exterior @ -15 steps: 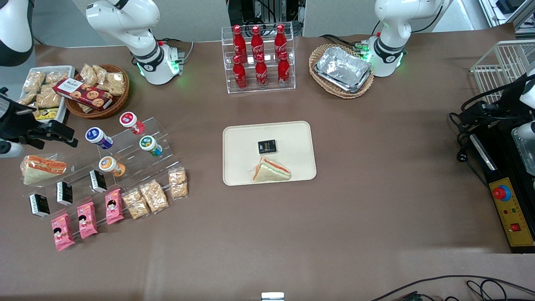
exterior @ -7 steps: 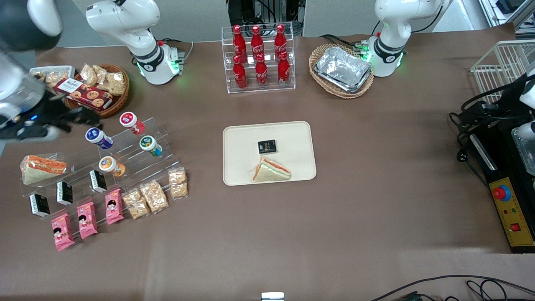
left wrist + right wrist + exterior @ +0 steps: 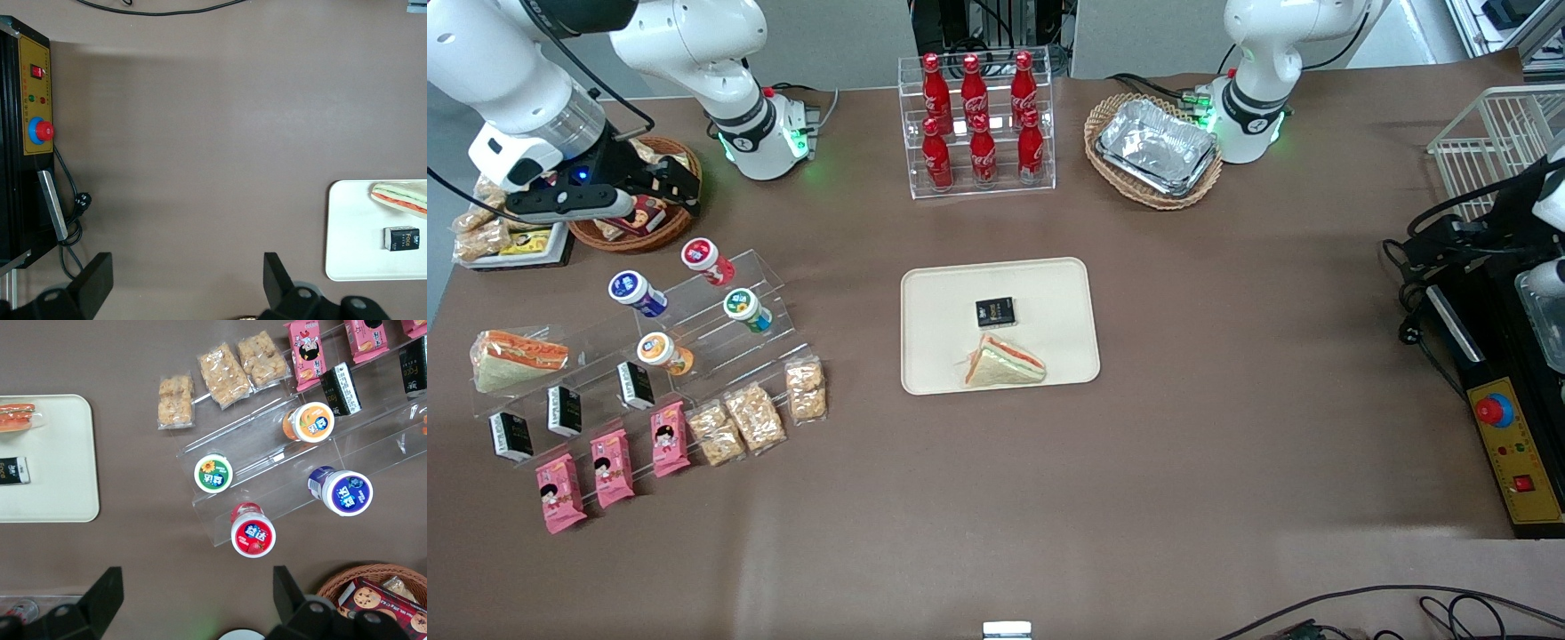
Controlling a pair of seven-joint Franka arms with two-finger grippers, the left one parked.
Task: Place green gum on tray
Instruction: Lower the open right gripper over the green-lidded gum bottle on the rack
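**Green gum not yet picked; tray awaits it**

Nothing of the placing is done. The green gum (image 3: 745,309) is seen on the clear acrylic stepped stand (image 3: 720,324) at left of centre in the front view, with the red-topped bottle (image 3: 706,260) above it in the frame, the blue-topped bottle (image 3: 636,292) to its left and the orange-topped bottle (image 3: 663,352) lower left. The tray (image 3: 934,293) lies at centre frame, well apart from the gum, and already carries a wrapped sandwich (image 3: 1003,364) and a small black packet (image 3: 994,311).

The gripper (image 3: 660,181) is held at upper left, over the wicker basket (image 3: 685,213), with its fingers spread wide and nothing between them. Reaching, grasping, carrying and releasing are all judged to remain.

The gum is shown as a small cylinder lying tilted, its white lid bearing a round green label with a yellow flower (image 3: 213,473), its body teal-green.
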